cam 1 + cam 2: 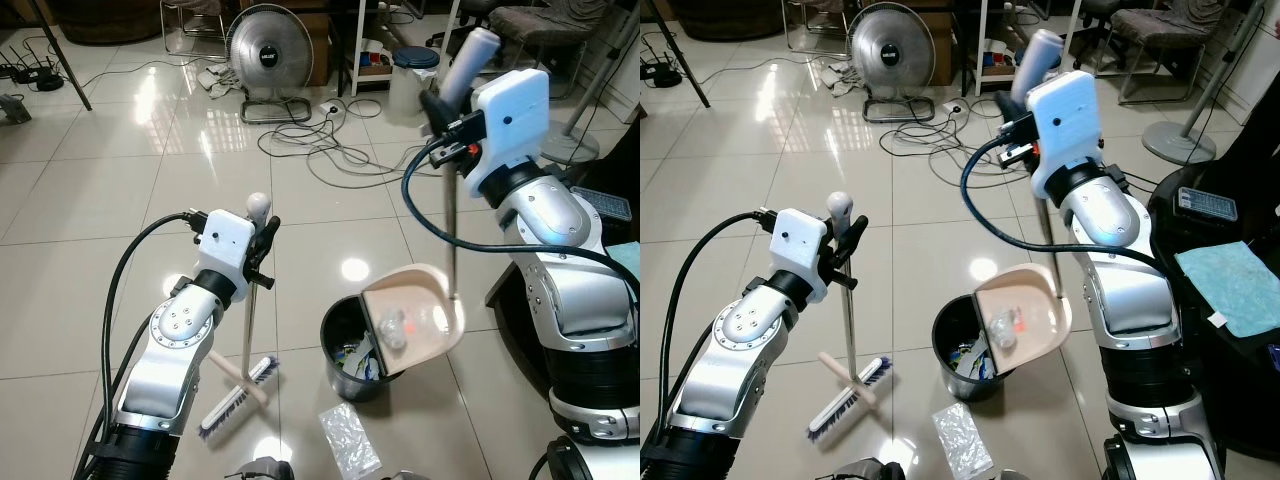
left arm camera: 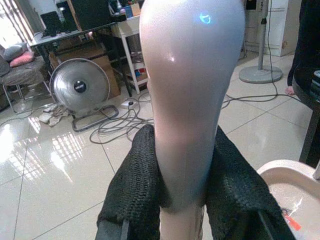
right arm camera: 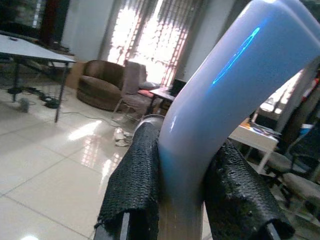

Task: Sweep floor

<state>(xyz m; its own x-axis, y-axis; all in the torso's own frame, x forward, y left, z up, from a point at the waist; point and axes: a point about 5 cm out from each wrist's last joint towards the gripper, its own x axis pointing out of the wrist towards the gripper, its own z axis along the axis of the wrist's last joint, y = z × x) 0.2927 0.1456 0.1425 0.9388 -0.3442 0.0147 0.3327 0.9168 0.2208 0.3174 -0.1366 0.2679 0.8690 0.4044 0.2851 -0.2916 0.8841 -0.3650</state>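
My left gripper (image 1: 264, 246) is shut on the pale handle (image 2: 187, 100) of a small broom, whose brush head (image 1: 238, 398) rests on the tiled floor. My right gripper (image 1: 440, 105) is shut on the grey handle (image 3: 220, 100) of a beige dustpan (image 1: 412, 328). The pan is tipped over the rim of a black waste bin (image 1: 345, 335), with clear plastic scraps and a small red bit lying in it. A crumpled clear wrapper (image 1: 348, 438) lies on the floor in front of the bin.
A floor fan (image 1: 266, 52) and tangled cables (image 1: 330, 140) lie at the back. A white lidded bucket (image 1: 412, 78) stands by a shelf. A dark table with a teal cloth (image 1: 1230, 285) and a remote (image 1: 1206, 204) is on my right.
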